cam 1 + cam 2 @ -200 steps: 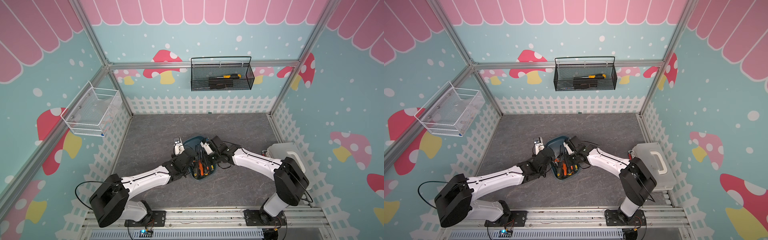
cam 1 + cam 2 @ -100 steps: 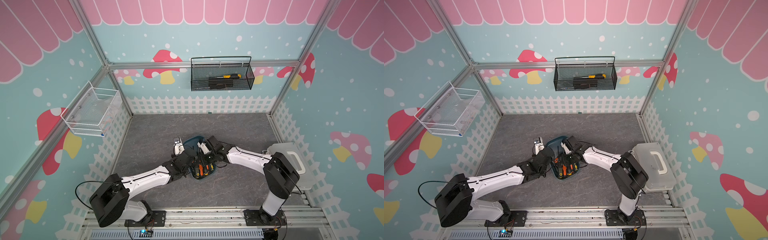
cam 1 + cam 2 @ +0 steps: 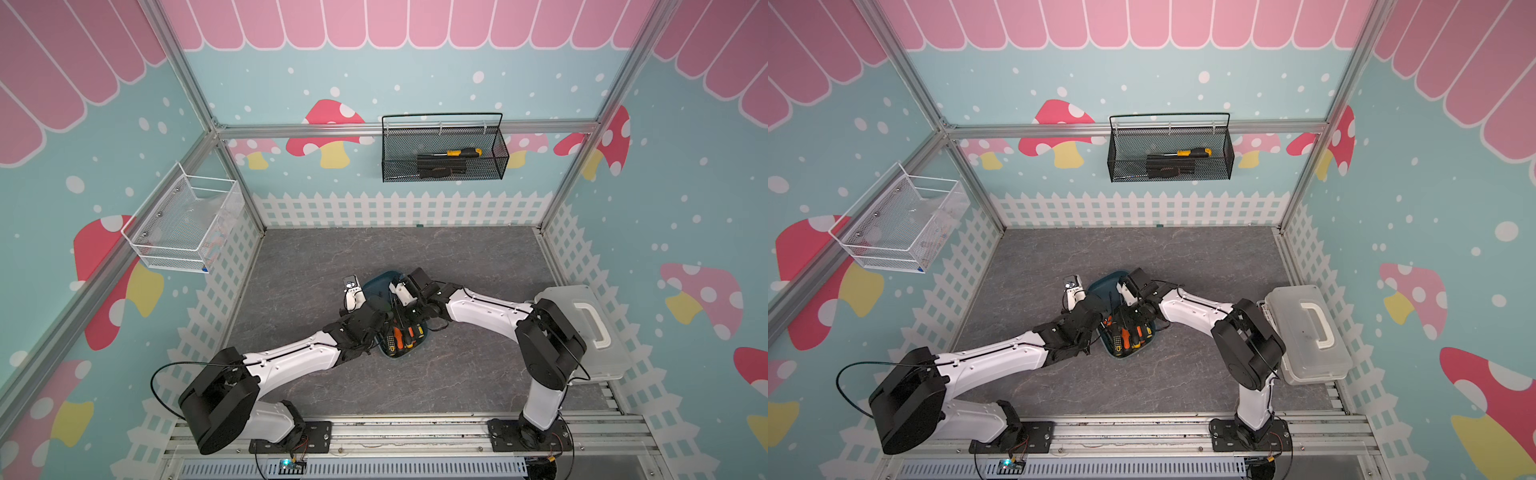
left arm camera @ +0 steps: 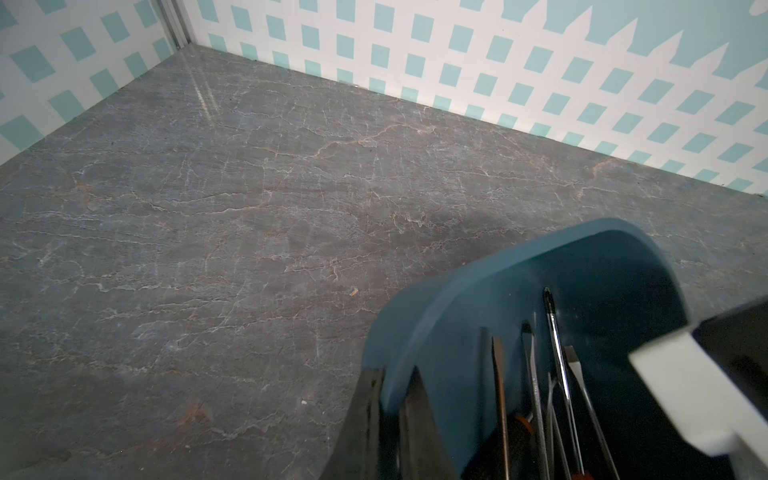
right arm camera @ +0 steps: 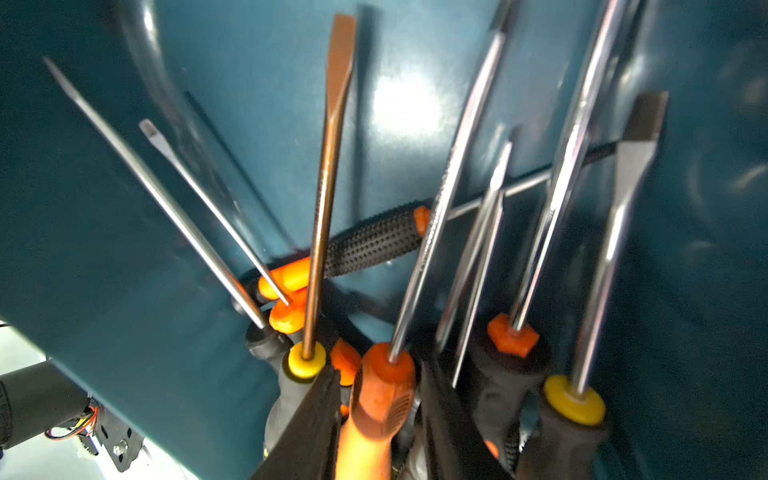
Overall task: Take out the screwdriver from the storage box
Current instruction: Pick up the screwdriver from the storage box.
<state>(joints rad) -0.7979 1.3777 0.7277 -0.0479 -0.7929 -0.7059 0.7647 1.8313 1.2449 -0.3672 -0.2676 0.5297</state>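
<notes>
The box [image 3: 376, 283] sits near the table's [image 3: 332, 257] centre, a little toward 6 o'clock. Screwdrivers [image 3: 402, 337] lie in it, handles at 6, tips toward 12. The left gripper [image 4: 392, 386] straddles its 9 o'clock wall; the right gripper [image 5: 379, 370] reaches in from 3, a screwdriver [image 5: 382, 407] between its fingers [image 5: 307, 432]. The case [image 3: 602, 357] lies at 4. The back basket [image 3: 399, 166], at 12, holds another screwdriver [image 3: 459, 152]; the side basket [image 3: 183, 232] hangs at 10.

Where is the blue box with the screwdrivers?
In a top view the box sits in the middle of the floor, the left hand clamped on its wall; the white case is off to its right.
</notes>
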